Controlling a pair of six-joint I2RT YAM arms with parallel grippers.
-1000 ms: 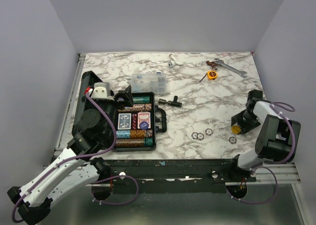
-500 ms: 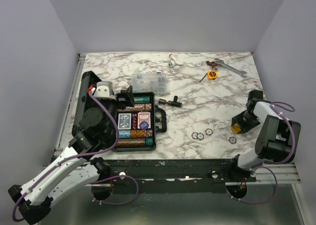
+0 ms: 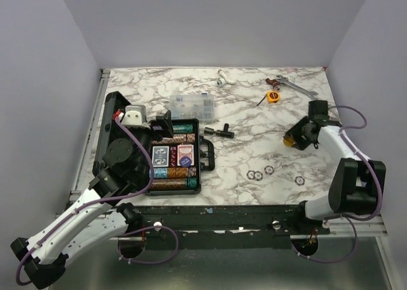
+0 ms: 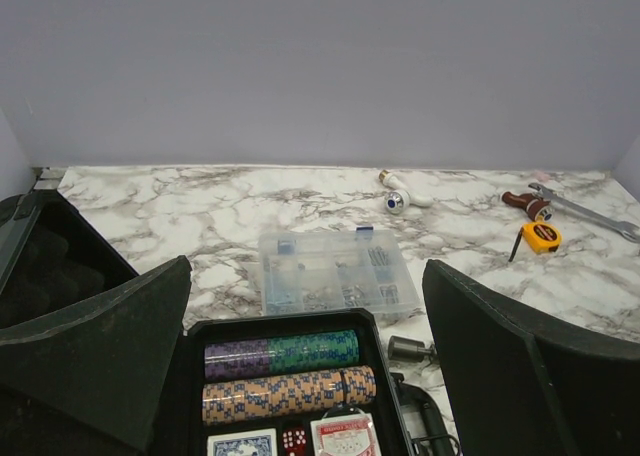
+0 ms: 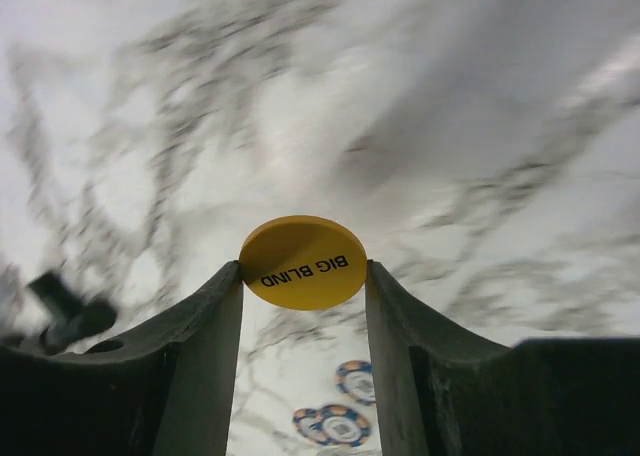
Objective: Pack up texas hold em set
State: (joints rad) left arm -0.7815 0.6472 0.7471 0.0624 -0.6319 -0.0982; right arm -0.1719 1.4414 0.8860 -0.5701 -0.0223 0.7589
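You are partway through the packing, by my reading: the black case [image 3: 199, 175] is lying open with its lid thrown back on the left, chip rows [image 3: 172, 173] are sitting in their slots, and the blue deck [image 3: 160, 155] and red deck [image 3: 185, 154] are resting side by side in the middle of the case. What is remaining looks like the small pieces outside it. Four loose chips [image 3: 269, 170] are lying on the table [image 3: 254, 128] to the right of the case, well apart from its handle, and the lid is not yet closed. You are carrying one piece right now: your right gripper [image 5: 303, 276] is pinching the yellow button [image 5: 303, 262] marked BIG BLIND by its edges, both fingers pressing against it, with the button hanging above the marble far to the right of the case, beyond the loose chips. Getting it home is going to need a long travel leftward toward the case. Your left gripper [image 4: 308, 268] is hovering over the far end of the case with its fingers spread wide and holding nothing, facing the clear box [image 4: 335, 274] that is sitting just behind the case.
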